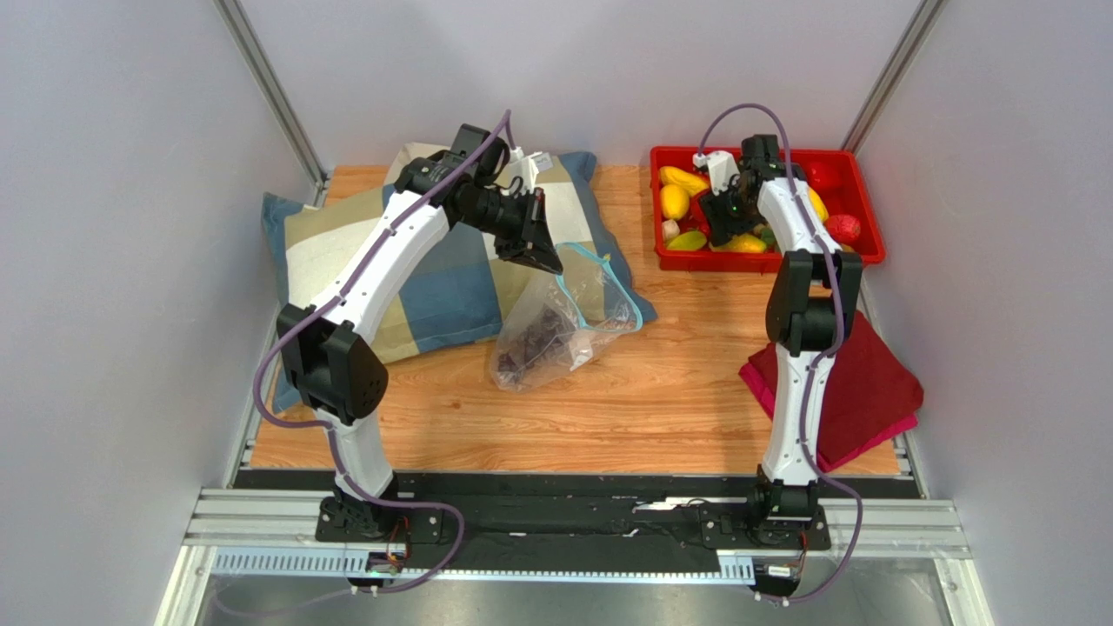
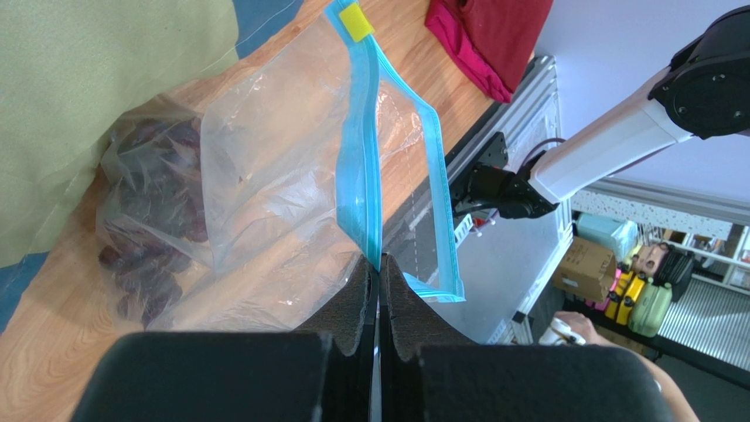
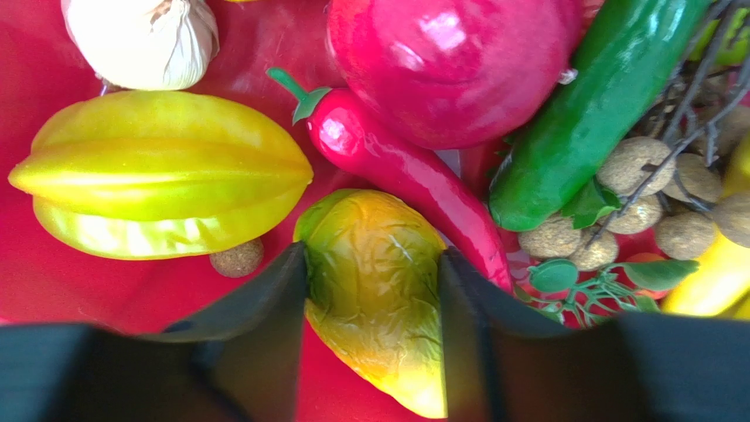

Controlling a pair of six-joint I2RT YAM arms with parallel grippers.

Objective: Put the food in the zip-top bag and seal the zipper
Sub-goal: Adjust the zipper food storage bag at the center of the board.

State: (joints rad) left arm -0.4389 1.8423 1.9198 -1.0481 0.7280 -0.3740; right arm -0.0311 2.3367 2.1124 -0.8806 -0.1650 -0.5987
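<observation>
Now, left gripper [image 2: 380, 268]: jaws are pressing flat together on the zipper [image 2: 359, 149], pinching the light blue strip at one point along its run. The strip is rising away from the pinch toward a small yellow tab [image 2: 356, 19] at its far end. The mouth of the zip-top bag [image 2: 273, 149] is gaping between its two blue edges. The dark purple grape bunch [image 2: 145, 237] is sitting deep inside the bag, at the closed end. The bag is lying on the wooden table [image 1: 627, 391], its side touching the patchwork pillow [image 1: 431, 281].

Right gripper [image 3: 372, 259]: fingers are bearing on both sides of a yellow-green fruit [image 3: 374, 316] down in the red bin [image 1: 764, 264]; whether it is lifting off the floor of the bin, cannot tell. A starfruit [image 3: 158, 176] is lying just beside it on one side, a red chili [image 3: 405, 176] touching it on the other. Beyond those, a garlic bulb [image 3: 145, 31], a big red round fruit [image 3: 453, 61] and a cucumber [image 3: 599, 105] are crowding the bin. A dark red cloth [image 1: 869, 385] is lying on the table near this arm, well apart from the bag.
</observation>
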